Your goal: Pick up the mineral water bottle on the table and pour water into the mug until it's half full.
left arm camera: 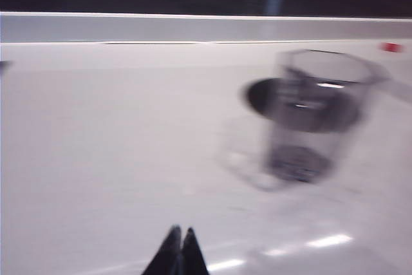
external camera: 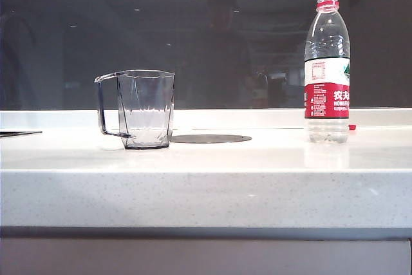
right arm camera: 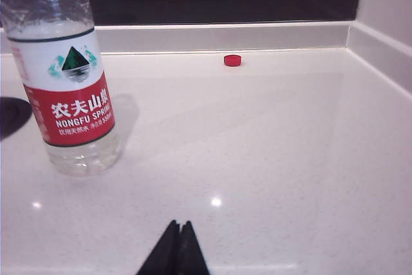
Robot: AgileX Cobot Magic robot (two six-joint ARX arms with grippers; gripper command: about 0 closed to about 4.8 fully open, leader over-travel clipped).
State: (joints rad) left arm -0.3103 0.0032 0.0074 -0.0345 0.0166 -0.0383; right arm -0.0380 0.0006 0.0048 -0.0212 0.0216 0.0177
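The mineral water bottle (external camera: 327,69) stands upright and uncapped on the right of the white table (external camera: 206,188); its red-and-white label shows close up in the right wrist view (right arm camera: 64,88). The clear faceted mug (external camera: 140,109) stands empty on the left, handle to the left, blurred in the left wrist view (left arm camera: 315,117). No water level shows in the mug. Neither arm appears in the exterior view. My left gripper (left arm camera: 180,231) is shut, low over bare table short of the mug. My right gripper (right arm camera: 179,225) is shut, short of the bottle and off to one side of it.
A flat grey disc (external camera: 210,138) lies in the table just behind and right of the mug. A small red cap (right arm camera: 232,60) rests near the back ledge (external camera: 257,118) behind the bottle. A dark window runs behind the ledge. A dark flat object (external camera: 18,134) sits at the far left edge.
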